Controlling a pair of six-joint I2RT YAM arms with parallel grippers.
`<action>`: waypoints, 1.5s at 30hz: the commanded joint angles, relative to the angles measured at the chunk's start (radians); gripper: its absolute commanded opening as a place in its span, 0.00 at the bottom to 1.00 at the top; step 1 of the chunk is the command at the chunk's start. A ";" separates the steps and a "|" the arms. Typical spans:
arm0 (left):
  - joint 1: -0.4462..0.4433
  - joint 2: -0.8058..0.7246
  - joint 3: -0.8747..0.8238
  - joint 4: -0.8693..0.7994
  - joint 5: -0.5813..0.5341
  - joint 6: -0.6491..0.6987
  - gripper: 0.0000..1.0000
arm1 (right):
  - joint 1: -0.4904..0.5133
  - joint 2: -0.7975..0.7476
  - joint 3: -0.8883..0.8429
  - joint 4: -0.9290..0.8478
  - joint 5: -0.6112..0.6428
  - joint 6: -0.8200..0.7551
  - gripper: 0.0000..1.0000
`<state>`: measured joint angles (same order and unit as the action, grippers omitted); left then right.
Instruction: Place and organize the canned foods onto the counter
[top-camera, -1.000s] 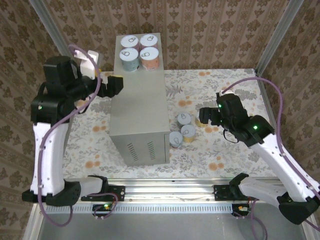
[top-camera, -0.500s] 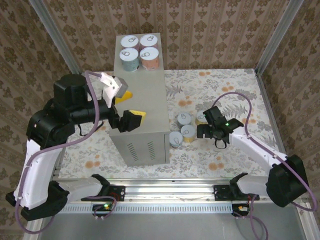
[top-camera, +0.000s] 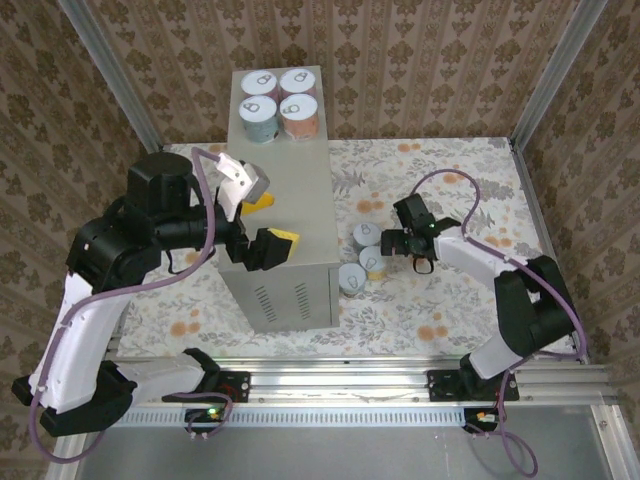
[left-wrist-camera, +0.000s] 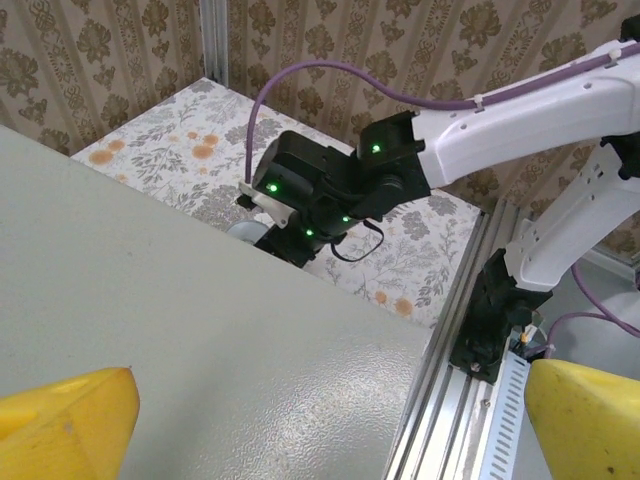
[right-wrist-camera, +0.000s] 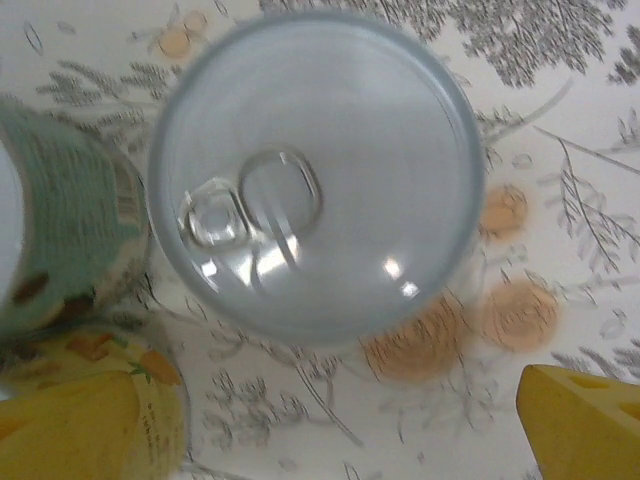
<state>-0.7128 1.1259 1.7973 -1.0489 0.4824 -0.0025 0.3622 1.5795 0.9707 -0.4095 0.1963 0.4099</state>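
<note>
l gripper (top-camera: 266, 224) hangs over the counter (top-camera: 300, 190), near its front left corner. i see its jaws spread wide w/ nothing betw them, just bare grey top below the yellow pads (left-wrist-camera: 65, 425). 4 cans (top-camera: 257, 108) sit in a tight square well ahead of that gripper, at the counter's far end, lids up, two rows of two. from the l wrist cam the r arm (left-wrist-camera: 330, 190) shows past the counter's edge, low over the floor (right-wrist-camera: 560, 150).

r gripper (right-wrist-camera: 325, 420) is down among the floor cans (top-camera: 351, 276), which bunch just beside the counter's right wall. its jaws are apart too, one yellow tip at each lower corner of the wrist view, gripping nothing. right under the wrist cam is a can (right-wrist-camera: 315, 175), upright, white lid and pull tab facing me, label side too blurred to read. it sits just ahead of the tips, and i can't tell if either tip touches it. a teal can (right-wrist-camera: 60, 230) stands close on its left, and a yellow can (right-wrist-camera: 110, 390) is by the left tip, partly behind it.
</note>
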 joint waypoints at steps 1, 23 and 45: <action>-0.005 0.001 -0.009 0.000 -0.012 0.029 1.00 | -0.015 0.062 0.054 0.013 -0.005 -0.030 0.97; -0.007 -0.001 -0.028 0.016 -0.034 0.049 1.00 | -0.042 0.064 0.148 -0.040 0.069 -0.114 0.67; -0.008 -0.032 -0.014 0.019 -0.057 0.093 1.00 | -0.027 -0.439 0.443 -0.443 -0.265 -0.329 0.64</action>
<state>-0.7132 1.0992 1.7611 -1.0412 0.4397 0.0471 0.3271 1.1976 1.3281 -0.7769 0.0261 0.1219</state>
